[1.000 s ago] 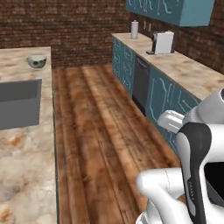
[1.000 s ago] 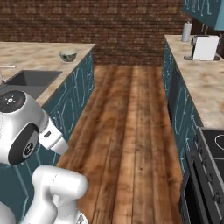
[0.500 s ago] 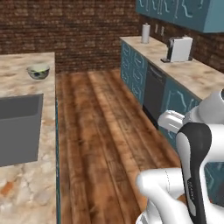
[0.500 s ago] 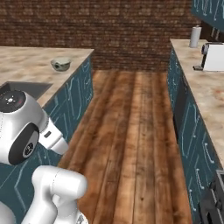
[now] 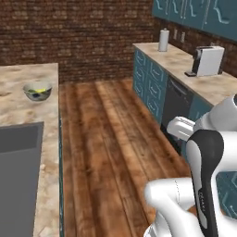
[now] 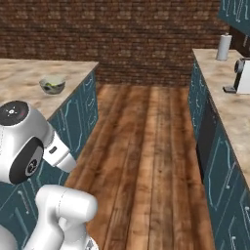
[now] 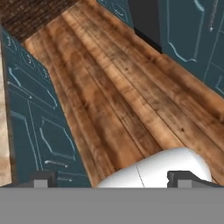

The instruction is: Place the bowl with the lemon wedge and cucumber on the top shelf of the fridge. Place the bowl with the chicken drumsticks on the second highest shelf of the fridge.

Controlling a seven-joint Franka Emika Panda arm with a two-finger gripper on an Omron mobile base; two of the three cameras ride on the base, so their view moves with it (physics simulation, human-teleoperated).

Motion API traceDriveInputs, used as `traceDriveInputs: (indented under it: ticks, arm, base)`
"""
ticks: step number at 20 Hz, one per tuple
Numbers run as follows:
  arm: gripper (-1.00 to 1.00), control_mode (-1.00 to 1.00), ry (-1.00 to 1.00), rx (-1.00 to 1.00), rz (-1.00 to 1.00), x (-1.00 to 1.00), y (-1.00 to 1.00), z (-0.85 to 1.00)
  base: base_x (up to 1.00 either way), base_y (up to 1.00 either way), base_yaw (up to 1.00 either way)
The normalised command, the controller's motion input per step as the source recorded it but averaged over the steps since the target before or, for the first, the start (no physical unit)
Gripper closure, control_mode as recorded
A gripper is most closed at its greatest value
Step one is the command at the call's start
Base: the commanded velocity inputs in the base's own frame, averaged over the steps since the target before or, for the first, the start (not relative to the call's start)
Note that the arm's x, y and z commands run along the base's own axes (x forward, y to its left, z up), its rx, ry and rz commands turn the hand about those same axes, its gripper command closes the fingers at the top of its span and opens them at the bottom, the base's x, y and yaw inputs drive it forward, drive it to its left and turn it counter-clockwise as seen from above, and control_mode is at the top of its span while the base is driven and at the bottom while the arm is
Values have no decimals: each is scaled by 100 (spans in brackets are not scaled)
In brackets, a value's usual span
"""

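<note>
- Two dark tips of the pincer (image 7: 111, 183) sit far apart at the bottom of the hand view, with nothing between them; it looks down at the wooden floor (image 7: 127, 92) of the aisle and carries nothing.
- Beside the arm on the left, the sink (image 5: 16, 176) now lies close under the left base view, where half a second ago it sat further up the picture.
- Further along the same left desk (image 5: 28, 83), the bowl (image 5: 38, 90) stands near the desk's aisle edge, beyond the sink; in the right base view the bowl (image 6: 52, 84) has grown and come nearer. Something yellow and something green show inside, so I take it for the lemon-and-cucumber bowl, though it is too small to be sure.
- Across the aisle, the coffee machine (image 5: 207, 61) and the paper towel roll (image 5: 163, 40) on the right desk have slid nearer too.
- Everything has shifted together, so the base has driven forward down the aisle; the things themselves have not moved.
- For the task, this reads as the approach to the first pickup: neither bowl is shelved yet, and the drumstick bowl and fridge cannot be placed from these views.
</note>
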Motion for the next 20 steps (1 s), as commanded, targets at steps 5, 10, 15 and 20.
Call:
traceDriveInputs:
  ticks: [5, 10, 15, 20]
  arm:
    - [-100, 100, 0, 0, 0, 0, 0, 0]
    - [-100, 100, 0, 0, 0, 0, 0, 0]
    - [-100, 100, 0, 0, 0, 0, 0, 0]
    - [-100, 100, 0, 0, 0, 0, 0, 0]
  base:
    - [100, 0, -7]
    - [100, 0, -2]
    - [100, 0, 0]
    - [100, -11, 1]
